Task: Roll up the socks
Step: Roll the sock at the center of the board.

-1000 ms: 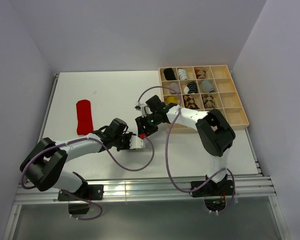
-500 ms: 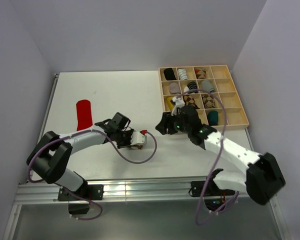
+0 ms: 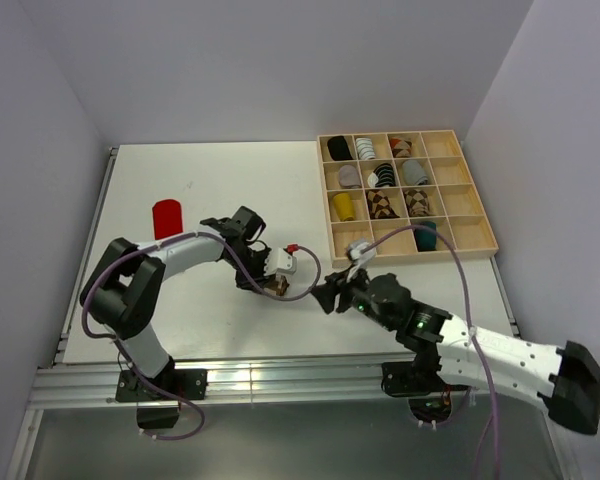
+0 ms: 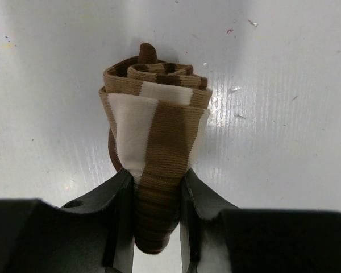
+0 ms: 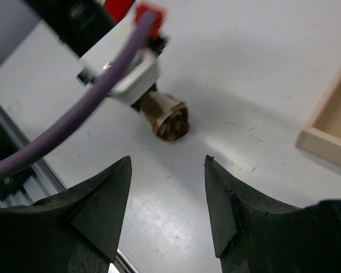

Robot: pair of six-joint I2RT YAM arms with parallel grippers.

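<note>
Left gripper (image 4: pixel 156 190) tight on rolled striped sock (image 4: pixel 159 119), right gripper (image 5: pixel 167 165) agape nearby

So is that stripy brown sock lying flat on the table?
No, the striped sock is rolled into a tight bundle, pinched in the left end effector.

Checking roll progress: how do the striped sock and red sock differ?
The brown-and-cream striped sock is rolled up; the red sock lies flat. The striped sock is clamped in the left gripper; the red sock lies free, partly behind the left arm. Both are outside the wooden tray.
</note>
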